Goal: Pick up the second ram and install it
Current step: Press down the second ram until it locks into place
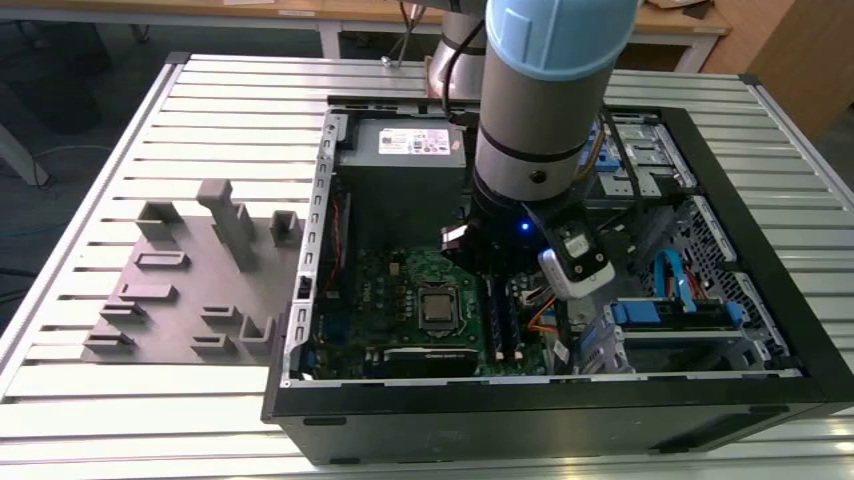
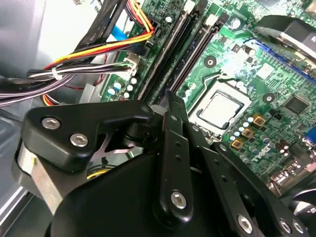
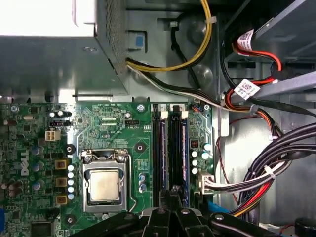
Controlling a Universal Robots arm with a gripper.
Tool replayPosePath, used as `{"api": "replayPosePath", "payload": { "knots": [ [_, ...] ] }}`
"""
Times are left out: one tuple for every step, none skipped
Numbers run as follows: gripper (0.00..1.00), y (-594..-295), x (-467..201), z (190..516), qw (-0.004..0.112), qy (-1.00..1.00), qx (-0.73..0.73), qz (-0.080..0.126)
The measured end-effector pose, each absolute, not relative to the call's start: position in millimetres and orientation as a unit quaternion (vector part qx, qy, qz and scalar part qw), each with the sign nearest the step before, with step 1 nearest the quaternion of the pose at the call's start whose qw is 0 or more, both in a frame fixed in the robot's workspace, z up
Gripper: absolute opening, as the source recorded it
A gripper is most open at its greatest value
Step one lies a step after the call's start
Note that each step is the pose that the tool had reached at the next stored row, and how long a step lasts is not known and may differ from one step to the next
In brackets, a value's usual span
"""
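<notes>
The arm is reaching down into the open computer case, which is lying on the slatted metal table, and its gripper is hanging directly over the memory slots of the green motherboard. In the second wrist view the black fingers are pressing close together with no gap showing between them — whether anything thin is pinched there I cannot tell. The second ram, a dark blue stick, is standing upright in the slot farthest from the processor socket, between the neighbouring slots and the row of small capacitors; in the first wrist view the gripper tips are sitting just at the near end of those slots. Beside the slots, on the side away from the socket, bundled cables — black, red, yellow and white — are running along the case wall. The silver power supply is lying beyond the motherboard, and a grey fixture with upright blocks is resting on the table beside the case
</notes>
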State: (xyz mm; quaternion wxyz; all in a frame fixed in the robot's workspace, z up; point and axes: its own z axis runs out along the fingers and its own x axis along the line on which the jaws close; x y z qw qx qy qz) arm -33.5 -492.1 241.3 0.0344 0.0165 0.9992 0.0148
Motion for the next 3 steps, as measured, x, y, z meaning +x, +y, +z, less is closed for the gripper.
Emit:
{"api": "replayPosePath", "payload": {
  "knots": [
    [0.07,-492.1,-33.5,241.3,0.034,0.999,0.017,0.015],
    [0.07,-492.1,-33.5,241.3,0.034,0.999,0.017,0.015],
    [0.07,-492.1,-33.5,241.3,0.034,0.999,0.017,0.015]
  ]
}}
